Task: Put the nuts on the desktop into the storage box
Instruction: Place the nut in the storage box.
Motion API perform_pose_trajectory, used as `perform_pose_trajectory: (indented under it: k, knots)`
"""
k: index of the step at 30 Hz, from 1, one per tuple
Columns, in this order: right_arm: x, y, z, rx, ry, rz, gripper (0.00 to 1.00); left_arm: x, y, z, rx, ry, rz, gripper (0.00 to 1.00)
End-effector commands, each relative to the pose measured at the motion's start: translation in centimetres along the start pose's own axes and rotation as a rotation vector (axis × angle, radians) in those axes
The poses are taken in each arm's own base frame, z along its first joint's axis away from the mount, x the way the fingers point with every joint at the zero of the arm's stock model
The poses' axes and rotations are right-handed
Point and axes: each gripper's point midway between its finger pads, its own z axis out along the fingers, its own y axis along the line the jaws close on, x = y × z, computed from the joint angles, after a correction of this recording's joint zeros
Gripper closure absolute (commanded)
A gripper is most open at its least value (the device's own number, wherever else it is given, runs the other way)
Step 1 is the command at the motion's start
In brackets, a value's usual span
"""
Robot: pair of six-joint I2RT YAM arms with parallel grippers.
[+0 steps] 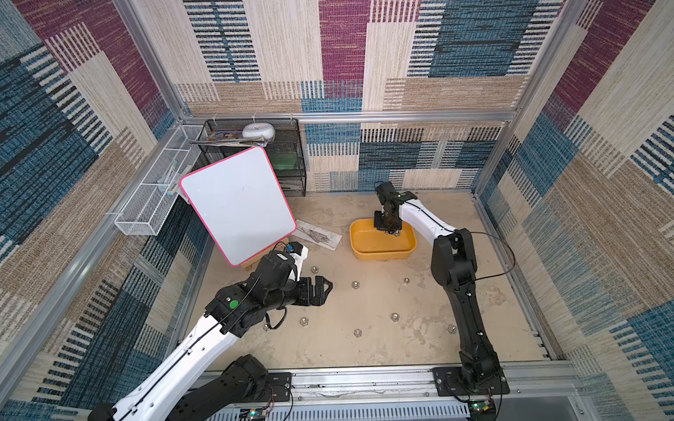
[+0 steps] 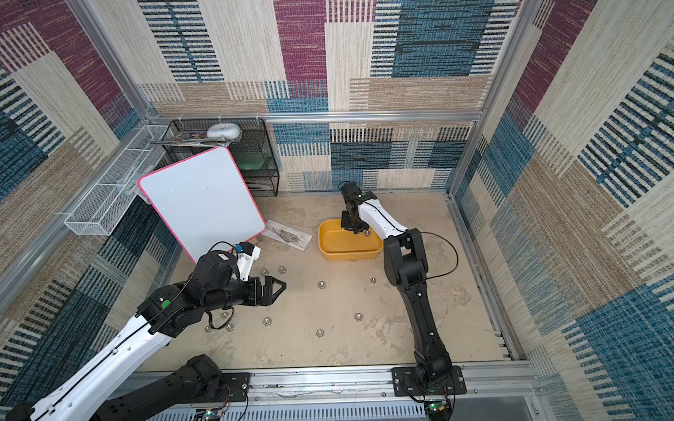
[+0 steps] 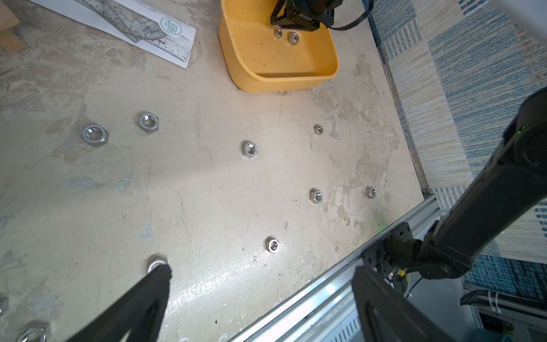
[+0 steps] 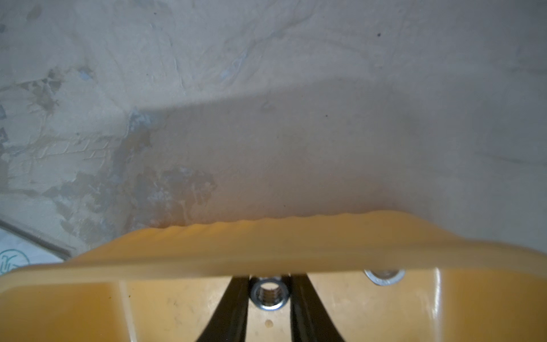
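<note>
Several small silver nuts lie scattered on the beige desktop (image 1: 383, 346), among them one (image 1: 355, 284) mid-table and one (image 3: 249, 149) in the left wrist view. The yellow storage box (image 1: 383, 252) (image 2: 350, 253) stands at the back. Down inside it is my right gripper (image 1: 392, 230) (image 4: 268, 280), shut on a nut (image 4: 268, 293) (image 3: 278, 32). Another nut (image 3: 293, 38) lies loose on the box floor beside it. My left gripper (image 1: 324, 288) (image 3: 260, 271) hovers open and empty above the left-centre of the desktop, and one fingertip (image 3: 161, 271) partly covers a nut.
A pink-edged whiteboard (image 1: 237, 204) leans at the back left, with a printed ruler sheet (image 1: 317, 237) flat between it and the box. A black mesh shelf (image 1: 288, 156) and a white wire basket (image 1: 157, 193) sit against the walls. An aluminium rail (image 1: 364, 379) runs along the front edge.
</note>
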Motion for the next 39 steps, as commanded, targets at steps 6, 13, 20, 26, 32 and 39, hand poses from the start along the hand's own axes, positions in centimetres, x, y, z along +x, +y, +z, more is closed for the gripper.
perform_pose_trajectory:
  k: [6, 13, 20, 26, 32, 39]
  knots:
    - [1.0, 0.0, 1.6, 0.009, 0.054, -0.028, 0.7, 0.0, 0.7, -0.2, -0.037, -0.011, -0.014, 0.0]
    - [0.2, 0.9, 0.6, -0.019, 0.032, -0.034, 0.55, 0.1, 0.7, 0.0, -0.037, -0.006, -0.009, 0.0]
    - [-0.4, 1.0, -3.0, -0.033, -0.003, -0.019, 0.55, 0.0, 0.2, 0.4, -0.016, 0.014, 0.015, 0.0]
    - [1.1, -0.3, -6.1, -0.018, -0.019, 0.0, 0.56, 0.2, -0.5, 1.3, 0.015, 0.058, 0.047, 0.0]
    - [5.0, -3.3, -8.6, 0.004, -0.019, 0.055, 0.55, 0.7, -1.3, 2.2, 0.06, 0.107, 0.074, 0.0]
    - [11.0, -7.7, -11.6, 0.043, -0.005, 0.15, 0.55, 0.9, -2.4, 3.2, 0.111, 0.143, 0.095, 0.0]
